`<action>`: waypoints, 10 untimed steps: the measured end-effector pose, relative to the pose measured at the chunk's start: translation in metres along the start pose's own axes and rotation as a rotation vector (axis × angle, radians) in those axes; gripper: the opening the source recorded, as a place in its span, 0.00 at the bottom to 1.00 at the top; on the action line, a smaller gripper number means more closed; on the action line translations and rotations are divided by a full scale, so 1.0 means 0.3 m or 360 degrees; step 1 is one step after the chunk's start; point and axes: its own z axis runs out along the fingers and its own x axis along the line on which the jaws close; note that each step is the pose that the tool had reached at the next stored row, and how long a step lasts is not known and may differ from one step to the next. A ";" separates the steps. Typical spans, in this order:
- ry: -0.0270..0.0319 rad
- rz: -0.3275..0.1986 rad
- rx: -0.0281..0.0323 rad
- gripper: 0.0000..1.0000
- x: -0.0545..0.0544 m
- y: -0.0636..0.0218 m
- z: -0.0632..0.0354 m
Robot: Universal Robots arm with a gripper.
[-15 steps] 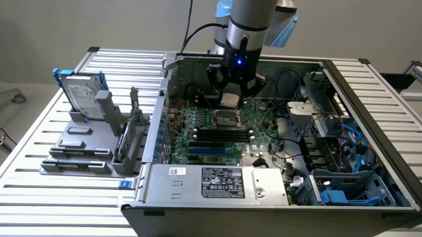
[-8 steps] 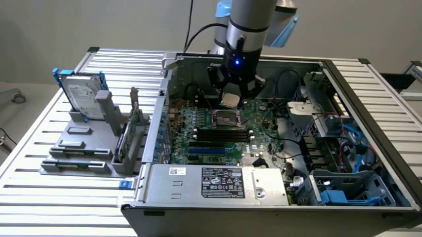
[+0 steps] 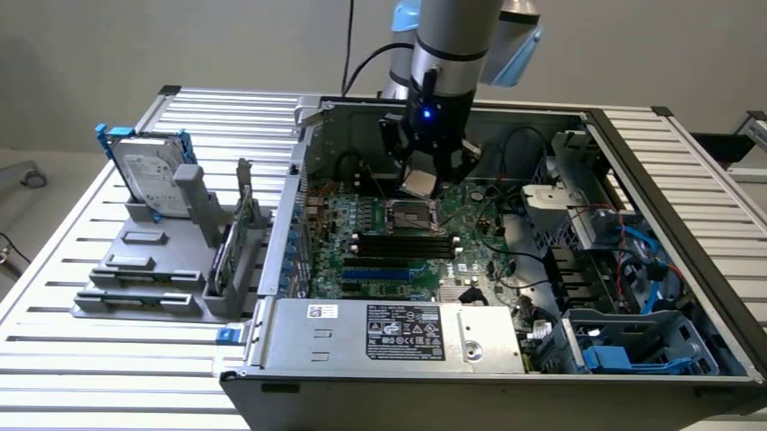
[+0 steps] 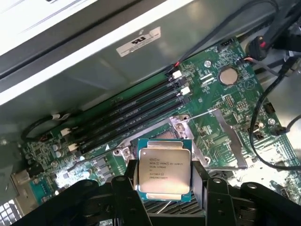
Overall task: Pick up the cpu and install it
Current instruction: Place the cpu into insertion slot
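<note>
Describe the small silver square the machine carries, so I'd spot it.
Look inside the open computer case, above the green motherboard. There black jaws hold the cpu: a thin square chip, pale silvery and printed on top, far smaller than the silver hard drive outside the case.

I count one cpu (image 4: 164,167). One gripper (image 3: 419,178), two black fingers (image 4: 126,188) on it. One robot arm (image 3: 450,45). One socket (image 3: 411,214) on the board. One hard drive (image 3: 154,171). One grey rack (image 3: 144,269). One computer case (image 3: 359,395). One power supply (image 3: 480,346), one big label (image 3: 405,334) on it. Four black memory slots (image 4: 131,113), side by side, counted in the wrist view. One coin battery (image 4: 228,75). One slatted table (image 3: 72,359). Blue slots (image 3: 390,269) on the board: more than one, I can't get a sure number. Cables inside the case: several, too tangled for me to count.
</note>
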 end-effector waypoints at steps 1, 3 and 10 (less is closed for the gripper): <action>-0.00020 0.0027 -0.00013 0.55 0.000 0.000 0.001; -0.00060 0.0083 -0.00050 0.55 0.000 0.000 0.004; -0.00199 0.0279 -0.00174 0.55 -0.001 -0.001 0.016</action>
